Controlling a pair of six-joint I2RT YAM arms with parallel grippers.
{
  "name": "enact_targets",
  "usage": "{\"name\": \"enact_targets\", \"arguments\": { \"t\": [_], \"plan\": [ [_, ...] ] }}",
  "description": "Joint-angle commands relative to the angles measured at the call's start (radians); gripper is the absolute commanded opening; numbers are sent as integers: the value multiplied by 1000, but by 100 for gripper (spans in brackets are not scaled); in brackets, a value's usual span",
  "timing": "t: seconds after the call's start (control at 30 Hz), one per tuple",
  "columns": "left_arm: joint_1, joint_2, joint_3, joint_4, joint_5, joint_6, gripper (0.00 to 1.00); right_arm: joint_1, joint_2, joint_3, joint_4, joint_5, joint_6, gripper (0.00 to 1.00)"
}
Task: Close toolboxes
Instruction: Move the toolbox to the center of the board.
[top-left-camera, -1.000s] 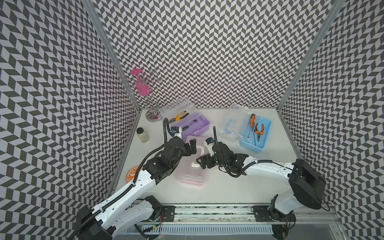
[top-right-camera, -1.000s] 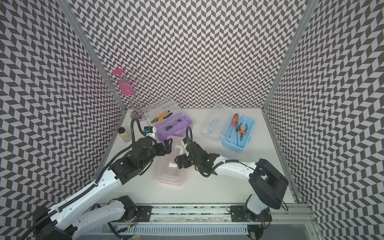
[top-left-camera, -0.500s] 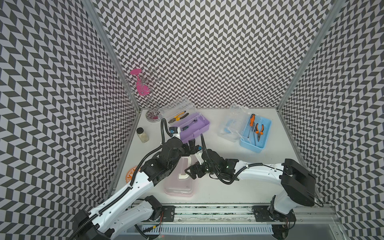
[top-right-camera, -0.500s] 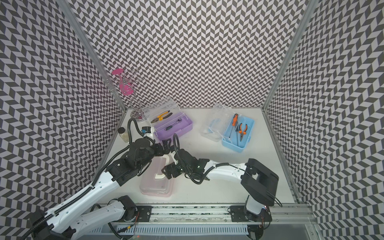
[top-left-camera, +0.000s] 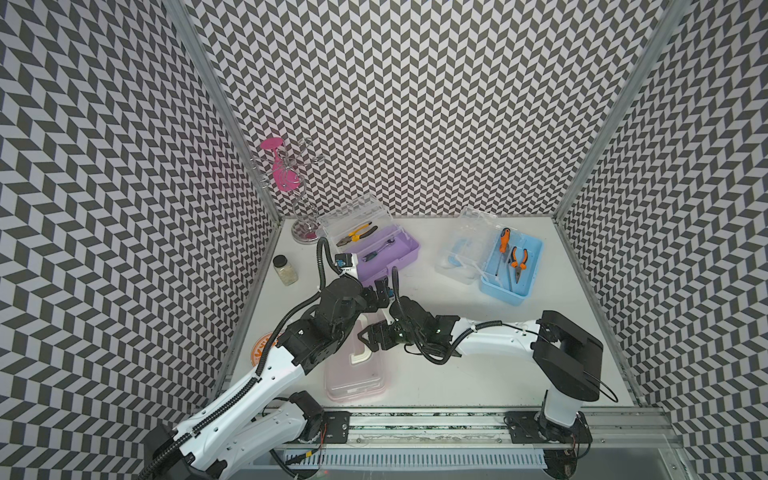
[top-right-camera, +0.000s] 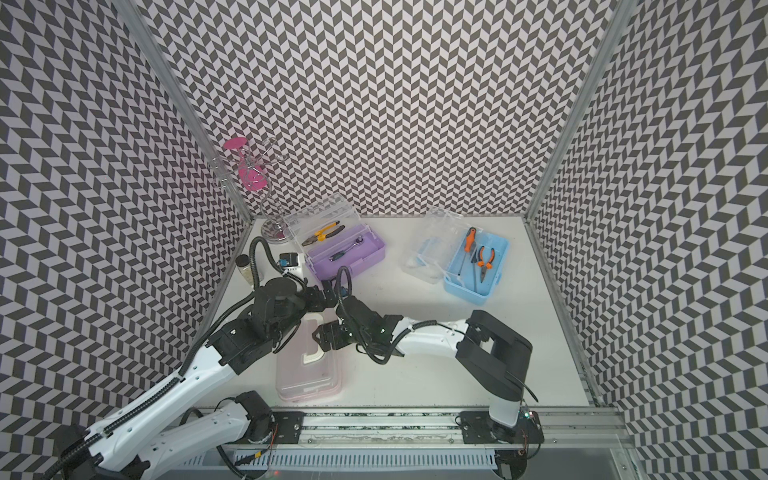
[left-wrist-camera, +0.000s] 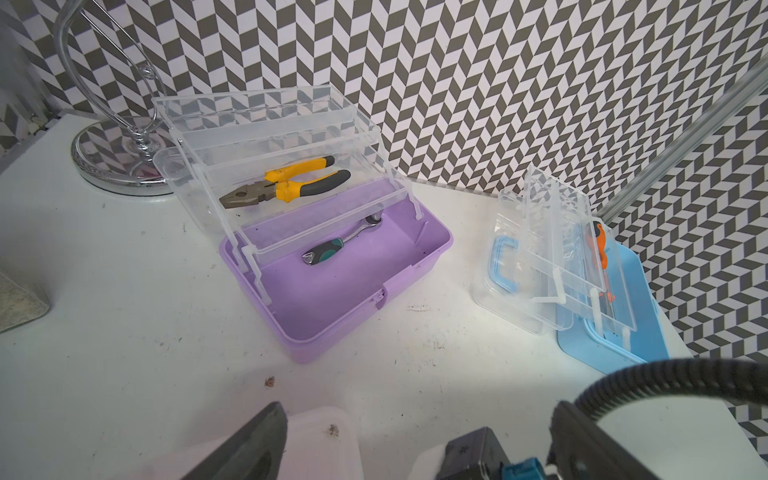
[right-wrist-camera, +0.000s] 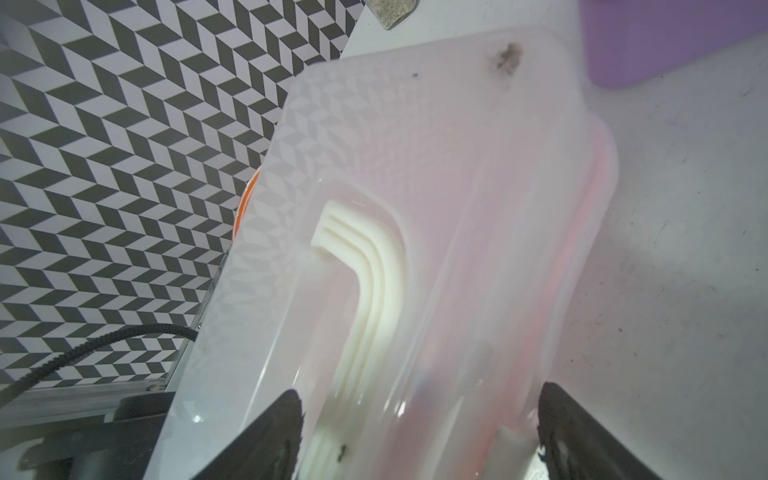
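Nearest the front edge of the table (top-left-camera: 436, 386), left of its middle, lies the pink box (top-left-camera: 357, 376). Its frosted clear lid is down over a pale pink base, and its long axis runs from the front edge toward the far one. The right gripper (top-left-camera: 366, 336) hangs over the box's far half with its jaws wide apart. In the right wrist view they straddle the lid on either side of the ribbed white handle (right-wrist-camera: 365, 291), and I cannot tell whether they press on the plastic. Just beyond, at the box's far end, the left gripper (top-left-camera: 376, 296) points toward the purple box (top-left-camera: 386, 259), jaws apart with nothing between them. The pink box looks shut, though its latches are hidden, so the coming move likely turns on the purple one. It sits straight ahead of the left gripper and nearer that arm, long axis slanting along the far edge and latch side facing the grippers. Its tilted lid (left-wrist-camera: 266, 120) and clear tray lean up and back toward the far left corner, with yellow pliers (left-wrist-camera: 286, 187) in the tray and a wrench (left-wrist-camera: 340, 245) in the smooth base. Well to the right, near the far right corner, the blue box (top-left-camera: 515, 274) is open too, its flung-back lid (top-left-camera: 459, 253) lying to its left.
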Motion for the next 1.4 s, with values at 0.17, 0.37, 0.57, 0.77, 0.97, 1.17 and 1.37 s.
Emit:
{"name": "enact_targets", "arguments": {
  "t": [0.17, 0.37, 0.57, 0.77, 0.97, 1.17, 1.37],
  "plan": [
    [5, -17, 54, -18, -43, 9, 100, -6, 84, 86, 42, 46, 34, 82],
    [5, -25, 60, -21, -51, 13, 100, -29, 155, 165, 38, 57, 41, 78],
    [5, -28, 58, -25, -56, 17, 100, -57, 210, 244, 33, 61, 36, 77],
    [6, -28, 63, -23, -63, 21, 100, -78, 259, 324, 31, 51, 21, 77],
    [6, -21, 64, -18, -58, 23, 100, -90, 318, 429, 9, 41, -4, 77],
    [8, -12, 62, -1, -40, 20, 100, -109, 286, 428, 8, 36, -33, 82],
    [8, 7, 62, 35, -24, 20, 100, -184, 200, 351, 38, 55, -48, 84]
  ]
}}
